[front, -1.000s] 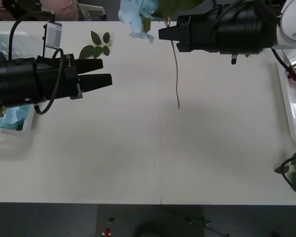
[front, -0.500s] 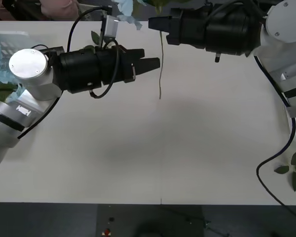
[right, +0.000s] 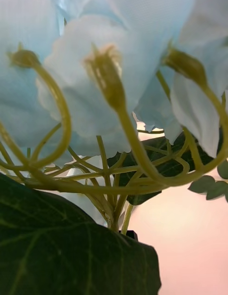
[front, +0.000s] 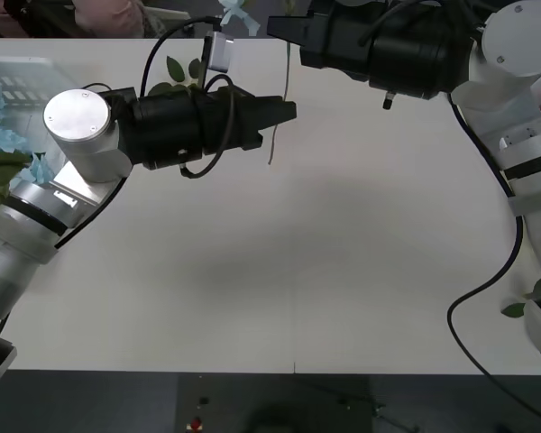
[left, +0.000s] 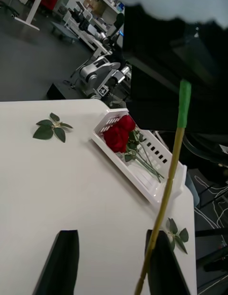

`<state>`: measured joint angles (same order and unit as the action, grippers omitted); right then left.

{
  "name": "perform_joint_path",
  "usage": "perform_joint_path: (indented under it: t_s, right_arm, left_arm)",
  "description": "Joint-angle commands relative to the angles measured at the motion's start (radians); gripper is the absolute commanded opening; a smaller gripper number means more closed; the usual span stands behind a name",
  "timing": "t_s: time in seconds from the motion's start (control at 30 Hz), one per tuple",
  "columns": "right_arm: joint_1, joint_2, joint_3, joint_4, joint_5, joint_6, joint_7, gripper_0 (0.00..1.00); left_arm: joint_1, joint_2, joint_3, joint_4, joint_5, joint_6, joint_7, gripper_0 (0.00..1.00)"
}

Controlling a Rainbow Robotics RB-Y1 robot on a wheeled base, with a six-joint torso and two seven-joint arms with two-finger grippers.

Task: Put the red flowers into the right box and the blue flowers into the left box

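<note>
The right gripper [front: 279,27], high over the far edge of the white table [front: 343,271], is clamped on a pale sky-blue artificial hydrangea [right: 114,62] just under its head. Its long thin green stem [front: 278,122] hangs nearly straight down. The left gripper [front: 284,111], jaws apart, points straight at that stem, just beside it and the nearer arm for a handover. Blue flowers lie in the slatted white tray [front: 18,77] at left; deep-red roses [left: 118,133] fill the white tray [left: 156,190] opposite. Loose green leaf sprigs [front: 182,70] lie about.
</note>
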<state>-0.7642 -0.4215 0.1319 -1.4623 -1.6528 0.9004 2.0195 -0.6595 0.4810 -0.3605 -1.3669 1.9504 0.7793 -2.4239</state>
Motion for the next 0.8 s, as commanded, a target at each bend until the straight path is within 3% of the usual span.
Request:
perform_joint_path:
  t_s: [0.03,0.43,0.53,0.6,0.67,0.8]
  right_arm:
    - [-0.049,0.000,0.002,-0.004,-0.016,-0.001,0.021,0.00]
    - [-0.052,0.000,0.005,-0.004,-0.016,0.008,0.013,0.00]
    - [-0.056,-0.007,0.005,-0.004,0.001,0.023,0.013,0.47]
    - [-0.064,-0.011,0.005,-0.004,0.016,0.041,0.013,0.64]
    - [-0.067,-0.016,0.005,-0.004,0.033,0.043,0.019,0.73]
    - [-0.070,-0.022,0.006,-0.004,0.034,0.043,0.033,0.77]
  left_arm:
    - [-0.034,0.022,-0.006,-0.012,0.004,-0.008,-0.009,0.00]
    - [-0.034,0.038,-0.006,-0.014,0.018,-0.009,-0.020,0.00]
    - [-0.034,0.045,-0.006,-0.014,0.028,-0.008,-0.021,0.00]
    - [-0.034,0.054,-0.008,-0.014,0.042,-0.008,-0.021,0.00]
    - [-0.034,0.067,-0.008,-0.014,0.058,-0.008,-0.021,0.00]
    - [-0.034,0.130,-0.006,-0.014,0.088,-0.008,-0.020,0.00]
